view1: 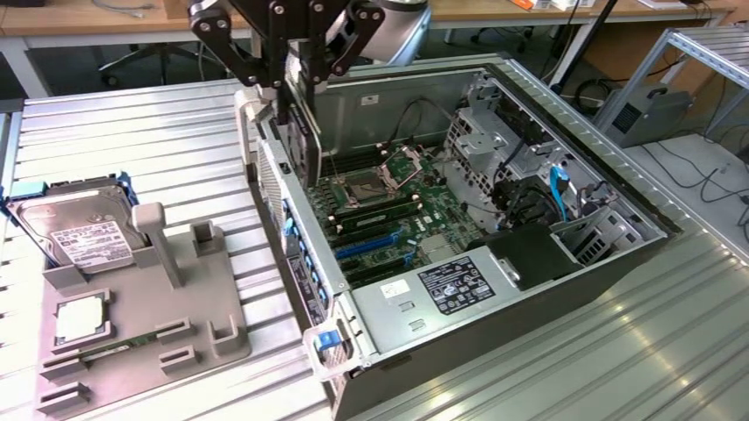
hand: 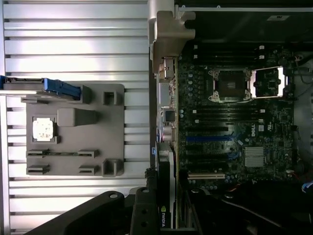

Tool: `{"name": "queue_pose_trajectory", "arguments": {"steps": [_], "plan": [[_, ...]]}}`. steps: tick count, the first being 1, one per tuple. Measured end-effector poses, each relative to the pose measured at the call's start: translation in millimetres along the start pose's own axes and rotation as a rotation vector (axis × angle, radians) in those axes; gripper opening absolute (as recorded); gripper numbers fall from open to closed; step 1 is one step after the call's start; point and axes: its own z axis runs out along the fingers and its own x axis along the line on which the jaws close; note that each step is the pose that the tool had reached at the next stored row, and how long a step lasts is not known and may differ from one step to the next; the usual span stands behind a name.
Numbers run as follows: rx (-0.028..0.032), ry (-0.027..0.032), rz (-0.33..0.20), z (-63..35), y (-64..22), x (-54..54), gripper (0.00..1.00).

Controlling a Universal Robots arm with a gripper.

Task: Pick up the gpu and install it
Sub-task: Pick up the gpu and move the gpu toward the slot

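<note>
Tool [view1: 288,92] clenched on the gpu [view1: 308,132] at the open case [view1: 503,342]; ribbed metal table [view1: 140,140], desks [view1: 70,17] behind

**Open top, crowded edges**

The case [view1: 363,110] lies open, so the circuit board [view1: 398,219] and its blue slots [view1: 368,246] are free from above. Around them stand the back wall [view1: 275,189], drive cage [view1: 486,132], black cables [view1: 527,206] and power box [view1: 462,285]. The graphics card [view1: 302,132], clamped upright in the gripper [view1: 293,92], hangs over the back wall.
</note>
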Motion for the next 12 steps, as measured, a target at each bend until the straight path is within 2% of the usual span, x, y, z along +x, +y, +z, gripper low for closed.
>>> {"name": "queue_pose_trajectory", "arguments": {"steps": [12], "plan": [[0.0001, 0.0001, 0.0, 1.2, 1.6, -47.7, 0.27]]}}
